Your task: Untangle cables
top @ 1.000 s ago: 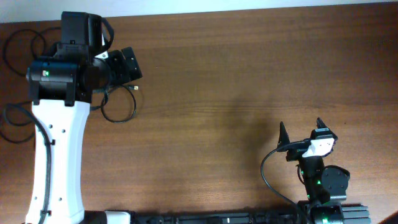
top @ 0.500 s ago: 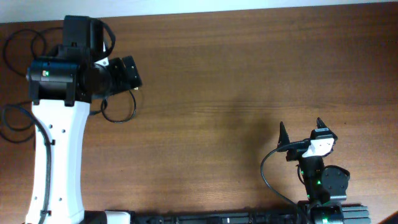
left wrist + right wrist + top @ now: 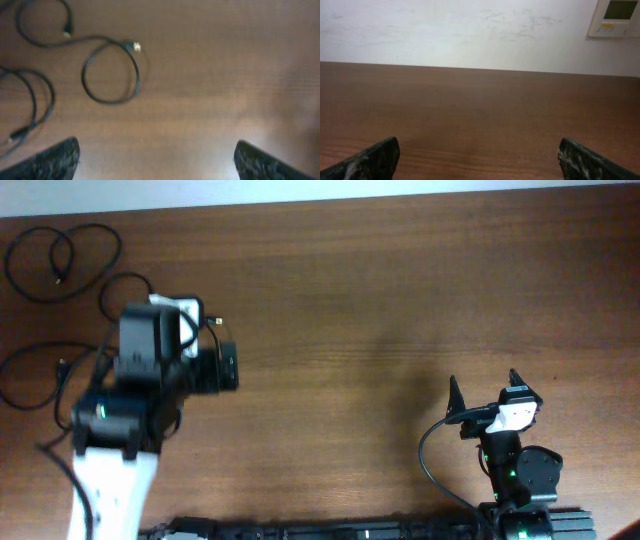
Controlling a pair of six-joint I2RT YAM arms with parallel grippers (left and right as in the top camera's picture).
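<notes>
Black cables lie as separate loose loops at the worktop's far left, with no knot showing. The left gripper, spread and empty, has drawn back nearward off them, so the untangling looks about done. The right gripper is spread too, parked near right. Between them is broad bare wood. The far edge runs close behind the loops.
</notes>
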